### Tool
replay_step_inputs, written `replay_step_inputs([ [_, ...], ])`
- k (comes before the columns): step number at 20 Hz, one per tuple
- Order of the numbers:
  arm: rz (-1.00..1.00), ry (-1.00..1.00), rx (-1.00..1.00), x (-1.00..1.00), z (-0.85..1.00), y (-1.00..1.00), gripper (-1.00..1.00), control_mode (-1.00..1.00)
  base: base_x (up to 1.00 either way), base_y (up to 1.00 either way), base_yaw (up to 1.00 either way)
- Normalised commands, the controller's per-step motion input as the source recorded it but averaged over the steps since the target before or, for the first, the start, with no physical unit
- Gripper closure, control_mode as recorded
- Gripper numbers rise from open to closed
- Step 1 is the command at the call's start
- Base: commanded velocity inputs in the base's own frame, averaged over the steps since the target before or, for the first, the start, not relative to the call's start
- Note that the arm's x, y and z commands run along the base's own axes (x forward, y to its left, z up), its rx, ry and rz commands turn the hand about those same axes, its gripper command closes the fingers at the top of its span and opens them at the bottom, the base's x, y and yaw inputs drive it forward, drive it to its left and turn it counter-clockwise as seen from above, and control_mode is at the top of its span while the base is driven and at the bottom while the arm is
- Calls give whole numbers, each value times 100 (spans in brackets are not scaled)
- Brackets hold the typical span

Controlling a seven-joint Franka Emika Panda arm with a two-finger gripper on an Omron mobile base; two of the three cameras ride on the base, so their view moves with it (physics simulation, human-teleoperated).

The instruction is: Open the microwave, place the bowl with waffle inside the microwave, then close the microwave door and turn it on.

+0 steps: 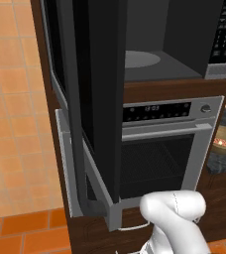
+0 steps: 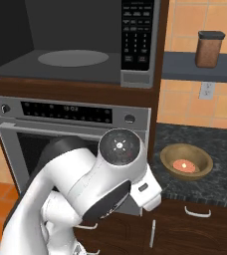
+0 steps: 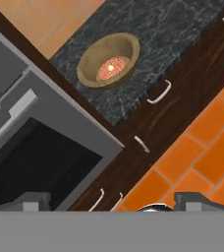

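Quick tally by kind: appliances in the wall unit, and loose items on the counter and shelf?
Appliances: 2, the microwave with the microwave door swung open, and the oven below.
Bowls: 1, the bowl with waffle on the dark counter.
Canisters: 1, the brown canister on the shelf.
Total: 4.
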Motion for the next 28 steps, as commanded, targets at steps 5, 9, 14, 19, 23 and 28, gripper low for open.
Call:
replay_step_inputs([
  [5,0,0,11,18,-29,-51,-100,-100,0,0,0],
  [9,0,1,16,31,-2,-55,-100,-100,0,0,0],
  [14,0,4,13,39,0,-41,-100,-100,0,0,0],
  [19,0,0,6,40,-42,-32,-100,-100,0,0,0],
  [23,-1,0,5,50,-56,-17,-100,-100,0,0,0],
  [28,-1,0,6,47,-41,-20,-100,-100,0,0,0],
])
